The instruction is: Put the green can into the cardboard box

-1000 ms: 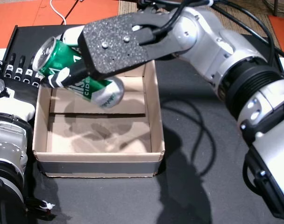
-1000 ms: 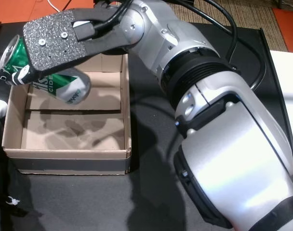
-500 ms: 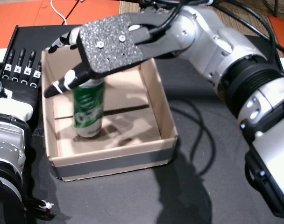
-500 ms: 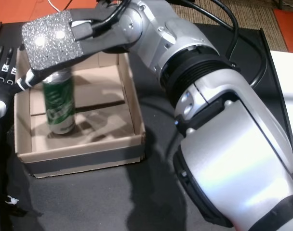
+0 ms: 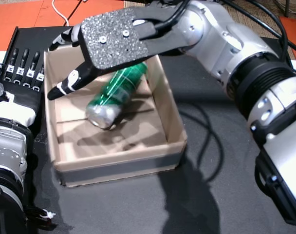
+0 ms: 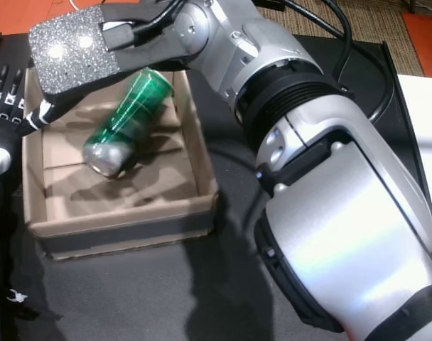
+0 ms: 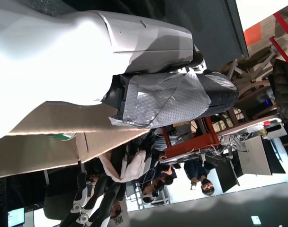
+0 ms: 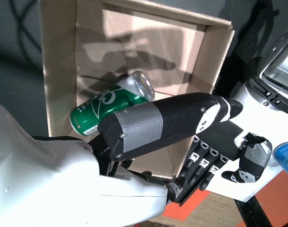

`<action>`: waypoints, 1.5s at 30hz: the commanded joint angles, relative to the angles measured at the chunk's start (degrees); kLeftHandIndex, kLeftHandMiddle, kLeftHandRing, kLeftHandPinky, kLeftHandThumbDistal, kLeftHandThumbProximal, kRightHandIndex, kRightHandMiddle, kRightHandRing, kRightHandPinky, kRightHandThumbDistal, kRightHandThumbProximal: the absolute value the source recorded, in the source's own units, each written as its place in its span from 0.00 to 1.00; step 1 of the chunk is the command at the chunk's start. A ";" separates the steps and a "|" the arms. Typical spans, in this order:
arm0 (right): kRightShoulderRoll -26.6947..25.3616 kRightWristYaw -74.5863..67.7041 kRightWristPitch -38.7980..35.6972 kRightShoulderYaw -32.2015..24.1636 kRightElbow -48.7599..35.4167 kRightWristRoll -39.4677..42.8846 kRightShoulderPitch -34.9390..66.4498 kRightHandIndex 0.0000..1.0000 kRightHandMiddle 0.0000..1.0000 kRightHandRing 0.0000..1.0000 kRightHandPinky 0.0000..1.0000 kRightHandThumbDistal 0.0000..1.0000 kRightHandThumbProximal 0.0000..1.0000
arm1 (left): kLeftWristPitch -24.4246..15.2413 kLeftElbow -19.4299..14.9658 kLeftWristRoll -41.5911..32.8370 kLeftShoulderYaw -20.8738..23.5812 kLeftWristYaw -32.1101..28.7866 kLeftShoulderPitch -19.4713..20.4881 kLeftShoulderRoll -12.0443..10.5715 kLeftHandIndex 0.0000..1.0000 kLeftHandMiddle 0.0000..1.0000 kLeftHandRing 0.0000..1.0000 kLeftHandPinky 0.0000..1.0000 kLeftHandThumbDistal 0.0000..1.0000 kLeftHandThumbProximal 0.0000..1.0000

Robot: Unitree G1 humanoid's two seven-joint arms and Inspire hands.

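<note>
The green can (image 5: 116,95) (image 6: 123,124) lies tilted on its side inside the cardboard box (image 5: 119,165) (image 6: 123,231), silver end toward the front wall. My right hand (image 5: 114,41) (image 6: 74,50) hovers over the box's far half, open, fingers spread and apart from the can. In the right wrist view the can (image 8: 111,106) shows on the box (image 8: 58,71) floor beyond my taped thumb. My left hand (image 5: 24,66) (image 6: 3,85) rests flat and open just outside the box's left wall.
The box stands on a black mat (image 5: 211,195). A cable's shadow (image 5: 209,131) loops on the mat right of the box. Orange floor (image 5: 21,12) and a white cord lie beyond the far edge. People sit in the background of the left wrist view.
One second ago my right hand held the can above the box. It let go; the can dropped in upright, then toppled onto its side. The box turned slightly.
</note>
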 commanded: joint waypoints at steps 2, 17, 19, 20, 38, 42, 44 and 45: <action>-0.64 0.15 -1.16 -2.03 -0.58 2.49 -0.78 0.85 1.00 1.00 1.00 1.00 0.74 | -0.04 0.40 -0.15 0.50 0.43 0.56 0.22 0.74 0.71 0.78 0.80 0.00 1.00; -6.83 -39.45 -9.32 6.63 -3.50 -9.90 -0.38 0.84 0.99 1.00 1.00 1.00 0.70 | -0.10 0.50 -0.17 1.47 0.11 0.57 0.21 0.68 0.70 0.80 0.82 0.00 1.00; -8.15 -46.81 -10.84 6.86 -3.36 -10.82 0.12 0.92 1.00 1.00 1.00 1.00 0.68 | -0.08 0.50 -0.21 1.52 -0.11 0.63 0.27 0.68 0.70 0.81 0.82 0.00 1.00; -8.94 -49.56 -11.09 6.90 -3.15 -11.20 0.18 0.92 1.00 1.00 1.00 0.99 0.69 | 0.00 0.50 -0.25 1.55 -0.51 0.70 0.33 0.69 0.72 0.83 0.85 0.00 1.00; -26.25 -53.43 -8.96 -6.36 -1.44 0.82 9.58 0.63 0.82 1.00 1.00 1.00 0.56 | 0.31 0.55 0.03 1.53 0.22 1.01 1.38 0.64 0.66 0.80 0.92 0.00 1.00; -29.30 -52.16 -10.10 -11.08 -1.82 5.37 15.18 0.63 0.86 1.00 1.00 0.91 0.53 | 0.20 0.62 0.41 1.28 0.97 0.95 1.68 0.59 0.63 0.78 0.91 0.00 1.00; -30.62 -53.01 -9.55 -12.10 -1.99 5.95 17.53 0.60 0.83 1.00 1.00 0.92 0.55 | 0.29 0.66 0.36 1.32 1.14 0.92 1.83 0.61 0.63 0.79 0.92 0.00 1.00; -31.21 -53.27 -9.46 -12.77 -2.08 6.37 18.79 0.61 0.84 0.99 1.00 0.92 0.55 | 0.38 0.67 0.31 1.35 1.08 0.92 1.91 0.63 0.65 0.81 0.93 0.00 1.00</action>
